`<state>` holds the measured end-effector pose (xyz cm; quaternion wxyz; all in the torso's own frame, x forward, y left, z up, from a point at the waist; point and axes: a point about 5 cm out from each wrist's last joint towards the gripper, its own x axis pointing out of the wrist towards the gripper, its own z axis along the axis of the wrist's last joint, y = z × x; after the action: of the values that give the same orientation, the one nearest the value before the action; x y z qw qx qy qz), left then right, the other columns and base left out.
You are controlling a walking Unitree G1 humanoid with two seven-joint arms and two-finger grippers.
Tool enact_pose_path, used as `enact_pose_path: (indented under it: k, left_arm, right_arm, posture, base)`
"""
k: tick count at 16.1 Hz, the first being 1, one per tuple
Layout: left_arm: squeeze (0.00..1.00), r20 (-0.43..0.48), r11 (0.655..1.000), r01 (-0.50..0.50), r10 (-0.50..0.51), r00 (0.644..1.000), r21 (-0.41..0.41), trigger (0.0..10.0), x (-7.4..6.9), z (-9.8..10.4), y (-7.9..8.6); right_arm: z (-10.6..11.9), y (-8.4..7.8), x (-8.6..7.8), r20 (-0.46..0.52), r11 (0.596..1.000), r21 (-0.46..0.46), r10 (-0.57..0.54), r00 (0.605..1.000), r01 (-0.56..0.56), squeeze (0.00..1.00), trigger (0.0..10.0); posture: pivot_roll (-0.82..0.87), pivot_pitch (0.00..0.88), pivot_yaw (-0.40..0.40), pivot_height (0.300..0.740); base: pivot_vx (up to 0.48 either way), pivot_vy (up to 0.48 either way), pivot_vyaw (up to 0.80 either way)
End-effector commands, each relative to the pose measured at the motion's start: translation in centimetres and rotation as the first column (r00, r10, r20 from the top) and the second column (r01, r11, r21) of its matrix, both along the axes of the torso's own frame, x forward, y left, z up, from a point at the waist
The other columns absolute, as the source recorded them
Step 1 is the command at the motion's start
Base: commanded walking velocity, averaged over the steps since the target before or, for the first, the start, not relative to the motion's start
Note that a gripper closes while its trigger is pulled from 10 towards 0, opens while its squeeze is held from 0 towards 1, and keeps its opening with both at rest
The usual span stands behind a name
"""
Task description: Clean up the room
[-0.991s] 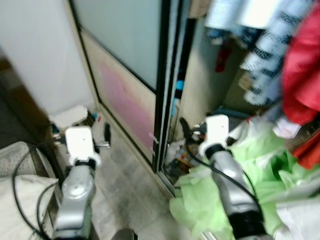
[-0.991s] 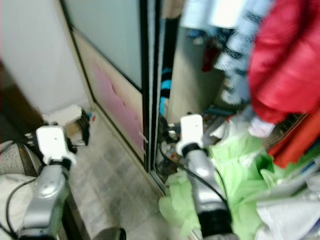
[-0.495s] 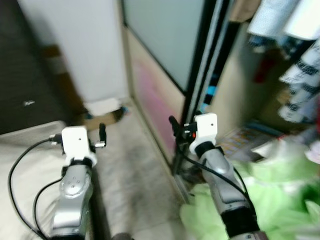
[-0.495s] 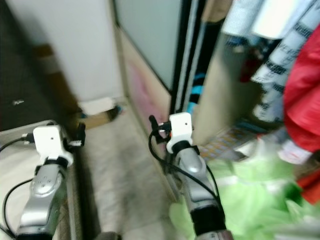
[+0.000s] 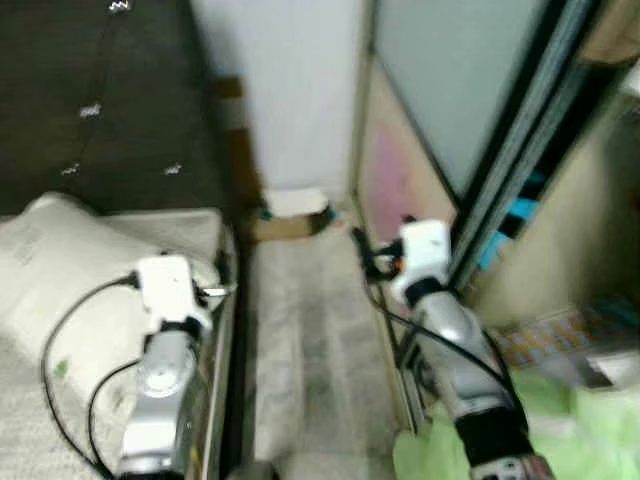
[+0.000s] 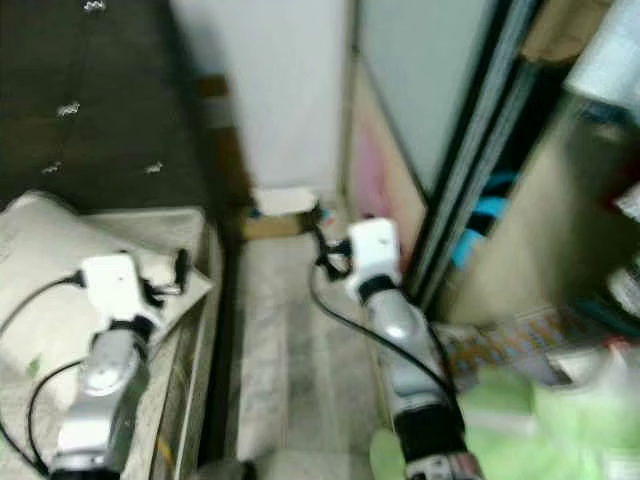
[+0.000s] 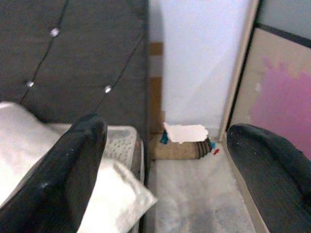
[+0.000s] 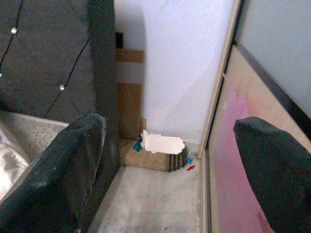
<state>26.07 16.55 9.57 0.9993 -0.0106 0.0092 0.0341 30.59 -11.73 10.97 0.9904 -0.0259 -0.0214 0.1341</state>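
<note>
Eye views: you see a cardboard box, white paper on top, on the floor against the wall beside the bed. Left wrist view: your left end effector gapes wide, empty. Right wrist view: your right end effector likewise, facing the box.

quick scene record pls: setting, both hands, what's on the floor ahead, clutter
setting: narrow floor strip between bed and sliding wardrobe door
left hand: open, holding nothing, raised beside the bed edge
right hand: open, holding nothing, raised over the floor strip by the door
floor ahead: small brown box with white paper on top, against the white wall
bed: pillow, dark tufted headboard
clutter: green cloth low on the robot's right
image quality: head views blurred
</note>
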Motion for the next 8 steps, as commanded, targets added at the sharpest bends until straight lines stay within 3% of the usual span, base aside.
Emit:
enact_pose_path:
  k: [1, 4, 8]
  left_arm:
    - [0.00, 0.003, 1.000, -0.018, 0.018, 1.000, 0.008, 10.0, 0.00, 0.10, 0.67]
    - [0.00, 0.029, 0.999, -0.011, 0.010, 1.000, 0.052, 10.0, 0.07, 0.44, 0.89]
    - [0.00, 0.030, 0.999, -0.012, 0.011, 0.999, 0.029, 10.0, 0.02, 0.51, 0.89]
  right_arm:
    - [0.06, 0.77, 0.06, 0.005, 1.000, 0.007, 0.024, 1.000, -0.024, 0.00, 10.0]
    - [0.12, 0.94, 0.17, 0.009, 1.000, 0.008, 0.030, 1.000, -0.030, 0.00, 10.0]
    - [0.19, 1.00, 0.29, 0.013, 0.999, 0.010, 0.030, 0.999, -0.030, 0.00, 10.0]
  posture:
    - [-0.03, 0.000, -0.032, 0.740]
    - [-0.03, 0.000, -0.030, 0.740]
    - [-0.03, 0.000, -0.027, 0.740]
  base:
    - [0.000, 0.000, 0.80]
    - [0.000, 0.000, 0.80]
    - [0.000, 0.000, 0.80]
